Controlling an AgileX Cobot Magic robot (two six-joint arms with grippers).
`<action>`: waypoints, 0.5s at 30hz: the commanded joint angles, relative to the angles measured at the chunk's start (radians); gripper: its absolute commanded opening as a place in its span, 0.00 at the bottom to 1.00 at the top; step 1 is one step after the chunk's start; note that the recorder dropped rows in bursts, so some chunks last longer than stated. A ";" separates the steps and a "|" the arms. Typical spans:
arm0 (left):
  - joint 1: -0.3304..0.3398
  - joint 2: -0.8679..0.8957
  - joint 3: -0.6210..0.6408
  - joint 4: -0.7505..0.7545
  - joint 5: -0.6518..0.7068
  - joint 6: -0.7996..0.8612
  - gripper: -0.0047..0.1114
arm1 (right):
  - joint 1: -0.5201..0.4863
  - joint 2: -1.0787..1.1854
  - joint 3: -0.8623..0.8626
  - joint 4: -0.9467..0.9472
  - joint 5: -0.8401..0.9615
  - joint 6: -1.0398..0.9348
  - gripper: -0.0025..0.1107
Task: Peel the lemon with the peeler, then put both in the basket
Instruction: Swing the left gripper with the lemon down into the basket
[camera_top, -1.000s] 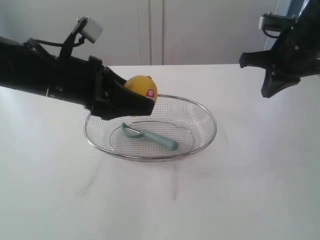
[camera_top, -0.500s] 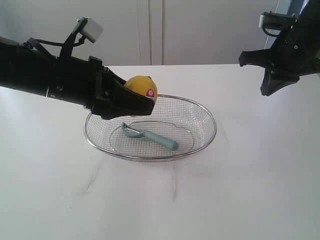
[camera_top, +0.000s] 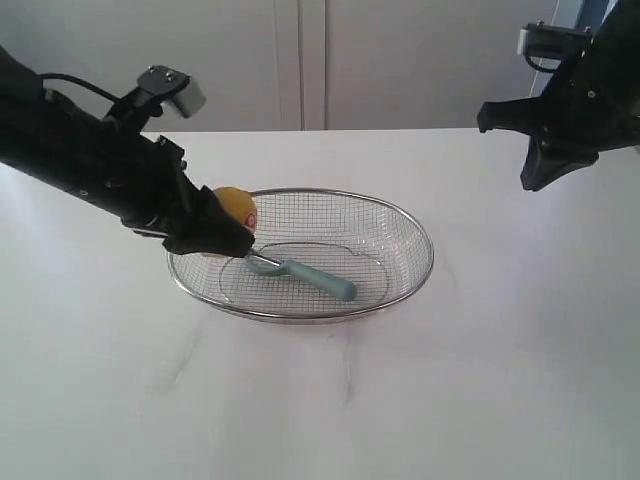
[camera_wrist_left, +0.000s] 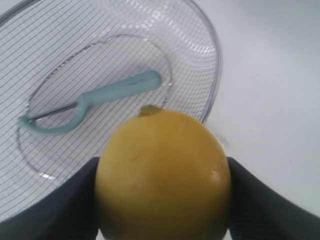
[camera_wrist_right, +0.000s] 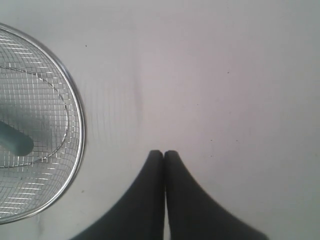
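The silver wire basket (camera_top: 410, 228) sits mid-table, and the teal-handled peeler (camera_top: 308, 276) lies flat on its floor. My left gripper (camera_top: 228, 228) is shut on the yellow lemon (camera_top: 236, 206), holding it well above the basket's left rim, red sticker facing right. In the left wrist view the lemon (camera_wrist_left: 163, 171) fills the space between the dark fingers (camera_wrist_left: 67, 205), with the peeler (camera_wrist_left: 95, 100) and basket (camera_wrist_left: 212, 60) beyond. My right gripper (camera_top: 538, 180) hangs high at the right, away from the basket, fingertips (camera_wrist_right: 156, 156) pressed together and empty.
White tabletop (camera_top: 480, 380) surrounds the basket on all sides. A pale wall with cabinet seams (camera_top: 300, 60) stands behind the table. In the right wrist view the basket rim (camera_wrist_right: 80, 125) lies to one side over bare table.
My left arm has swung down and left, lowering the lemon from above the basket's back rim to above its left rim. The right arm has stayed still.
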 joint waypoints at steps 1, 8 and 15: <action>-0.007 -0.010 -0.071 0.233 0.018 -0.239 0.04 | -0.005 -0.010 0.005 -0.009 -0.018 0.006 0.02; -0.008 -0.010 -0.198 0.511 0.148 -0.441 0.04 | -0.005 -0.010 0.005 -0.009 -0.021 0.006 0.02; -0.091 0.005 -0.285 0.731 0.218 -0.593 0.04 | -0.005 -0.010 0.005 -0.009 -0.022 0.006 0.02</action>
